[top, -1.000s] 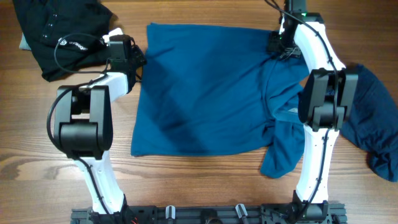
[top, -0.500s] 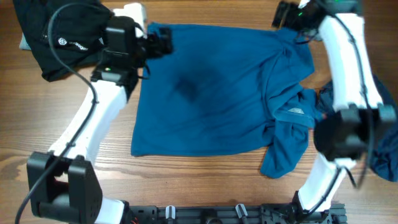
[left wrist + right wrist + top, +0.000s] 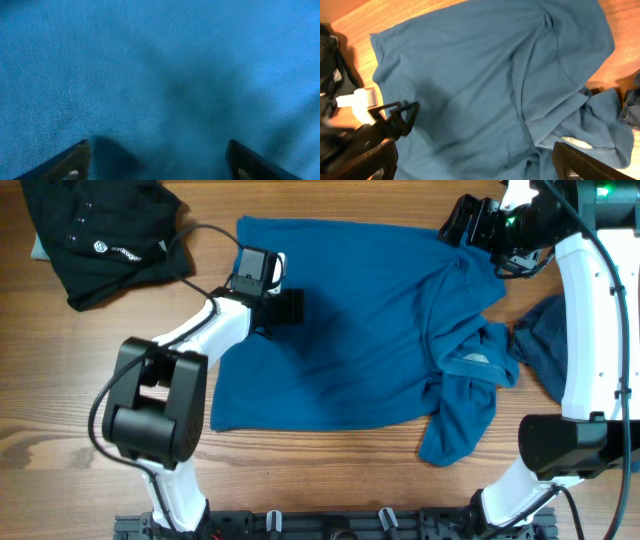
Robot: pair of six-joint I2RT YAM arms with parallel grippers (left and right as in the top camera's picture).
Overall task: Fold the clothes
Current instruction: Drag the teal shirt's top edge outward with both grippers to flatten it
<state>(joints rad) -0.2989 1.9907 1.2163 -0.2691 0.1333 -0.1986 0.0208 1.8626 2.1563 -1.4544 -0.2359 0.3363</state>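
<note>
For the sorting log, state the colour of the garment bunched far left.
That garment is black with a white logo; best in the overhead view.

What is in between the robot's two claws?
Only the blue T-shirt lies between the left gripper and the right gripper. The overhead view shows this best.

A black garment [image 3: 100, 240] bearing 1 small white logo [image 3: 103, 248] lies crumpled at 10 o'clock on the wooden table [image 3: 330, 470]; a black rail [image 3: 330, 525] spans 6 o'clock.
</note>
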